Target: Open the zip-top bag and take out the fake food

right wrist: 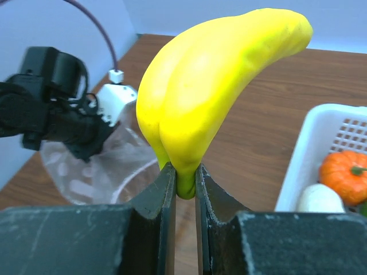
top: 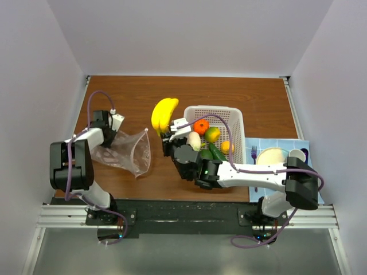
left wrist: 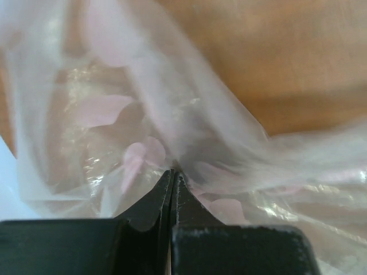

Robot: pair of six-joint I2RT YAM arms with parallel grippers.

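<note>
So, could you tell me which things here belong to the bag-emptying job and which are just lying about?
Job: zip-top bag, pinched by the left gripper; banana, held by the right gripper; other fake food in the white basket.
Lying about: plate, fork, cup, blue mat.

Table [top: 189, 97]: brown wood-grain top, pale walls on the left, far and right sides. Three things sit directly on it.

Bag [top: 129, 153]: clear pinkish plastic, crumpled, in the left half toward the front, wide end pointing to the centre. Wood shows through the film in the left wrist view. Can't tell how much of it rests flat.

Basket [top: 241, 132]: white, perforated, right of centre at about mid-depth, well apart from the bag.

Mat [top: 275, 142]: blue, front right corner, reaching the right wall. Its left edge is just beside the basket's right side; touching or tucked under, can't tell.
</note>
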